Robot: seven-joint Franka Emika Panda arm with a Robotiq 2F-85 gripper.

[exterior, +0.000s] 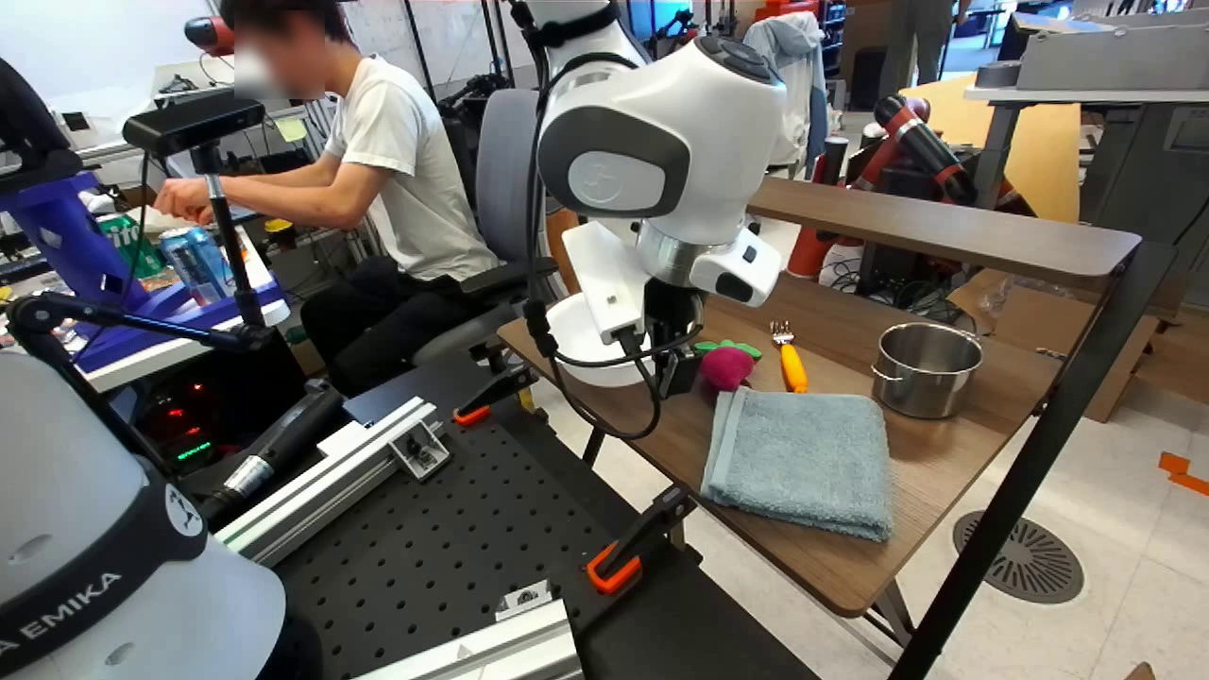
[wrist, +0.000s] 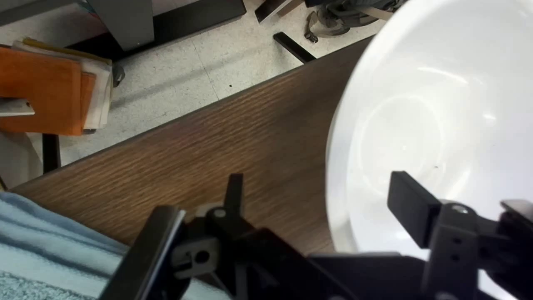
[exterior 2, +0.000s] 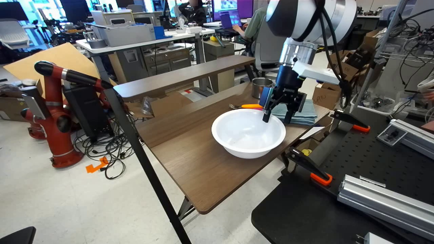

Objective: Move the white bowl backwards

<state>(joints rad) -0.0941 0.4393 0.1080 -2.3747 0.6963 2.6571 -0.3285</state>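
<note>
White round bowl (exterior 2: 242, 135): wide, shallow, plain glossy finish, smooth flared rim. Sitting upright on the brown wood-look table (exterior 2: 193, 162), near the folded blue-grey towel (exterior 2: 309, 115). Wrist view shows bright glare spots inside, a faint ring on the bottom, small dark speck by it. Black two-finger gripper (exterior 2: 277, 118) at the rim, jaws spread, one finger over the bowl's inside, one outside. Can't tell if either touches.
</note>
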